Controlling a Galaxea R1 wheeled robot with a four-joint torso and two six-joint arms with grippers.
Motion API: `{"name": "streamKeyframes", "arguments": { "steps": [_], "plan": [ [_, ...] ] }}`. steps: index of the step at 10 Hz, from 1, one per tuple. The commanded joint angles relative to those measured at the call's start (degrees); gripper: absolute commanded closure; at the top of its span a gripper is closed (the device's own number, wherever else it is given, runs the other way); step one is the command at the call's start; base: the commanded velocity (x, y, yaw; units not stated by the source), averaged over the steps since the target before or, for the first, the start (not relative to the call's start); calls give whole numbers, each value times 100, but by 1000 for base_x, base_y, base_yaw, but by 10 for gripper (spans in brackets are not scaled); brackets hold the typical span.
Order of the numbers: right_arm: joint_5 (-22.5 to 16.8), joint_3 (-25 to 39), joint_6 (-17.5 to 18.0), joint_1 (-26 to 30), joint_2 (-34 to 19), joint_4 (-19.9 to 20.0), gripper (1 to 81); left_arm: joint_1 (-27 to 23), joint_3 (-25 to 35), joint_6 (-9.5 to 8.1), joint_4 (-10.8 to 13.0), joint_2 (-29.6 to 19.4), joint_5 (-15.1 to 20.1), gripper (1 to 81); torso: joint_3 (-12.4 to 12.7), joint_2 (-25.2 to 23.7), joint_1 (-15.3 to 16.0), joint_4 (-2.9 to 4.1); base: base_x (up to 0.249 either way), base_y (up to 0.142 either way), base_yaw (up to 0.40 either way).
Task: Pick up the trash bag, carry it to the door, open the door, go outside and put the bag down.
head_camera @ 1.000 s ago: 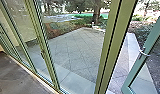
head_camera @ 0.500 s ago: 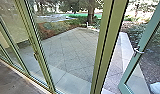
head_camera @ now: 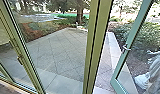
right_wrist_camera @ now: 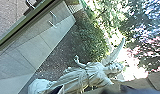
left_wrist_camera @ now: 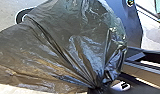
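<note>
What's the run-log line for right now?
trash bag: held, left gripper | glass door: open | statue: outdoors, beside paving | put-down: not yet done

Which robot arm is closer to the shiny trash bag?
Left. The left arm is close by the trash bag, at its bunched-up end; the right arm seems farther off, facing the pale statue.

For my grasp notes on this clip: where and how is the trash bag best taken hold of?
Probably by the gathered neck of the trash bag, coming from the side away from its spreading body and closing across the bunch. The dark film fans out wide and loosely creased, while its folds converge at that narrow point, which should give the firmest hold.
</note>
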Motion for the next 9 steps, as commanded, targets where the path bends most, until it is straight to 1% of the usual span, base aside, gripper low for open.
{"name": "streamKeyframes", "arguments": {
  "steps": [1,2,3,4,5,6,7,8,9],
  "plan": [
    [-467,-370,74,784,-322,-161,10,-161,39,4,-43,-18,346,811,0,-1,0,-413,0,0,0],
    [-441,-441,74,749,-322,-170,10,-152,30,4,-43,-18,346,811,0,-1,0,-564,0,0,0],
    [-335,-520,74,740,-330,-161,10,-152,30,4,-43,-18,346,811,0,-1,2,-732,0,0,0],
    [-309,-573,74,731,-330,-152,10,-152,30,4,-43,-18,346,811,2,-1,2,-920,0,0,0],
    [-309,-582,83,696,-330,-152,10,-144,30,4,-35,-10,346,811,2,-1,2,-1092,0,0,0],
    [-309,-582,91,696,-330,-143,10,-143,39,4,-43,-18,346,811,2,-1,2,-1223,0,0,0],
    [-309,-573,101,696,-330,-82,10,-134,30,4,-43,-18,346,811,2,-1,2,-977,0,0,0],
    [-309,-556,109,696,-295,67,10,-126,30,4,-43,-10,346,811,2,-1,2,-1130,0,0,0],
    [-351,-556,84,687,-174,311,10,-134,39,4,-43,-10,346,811,2,-1,2,-1202,0,0,0]
  ]
}}
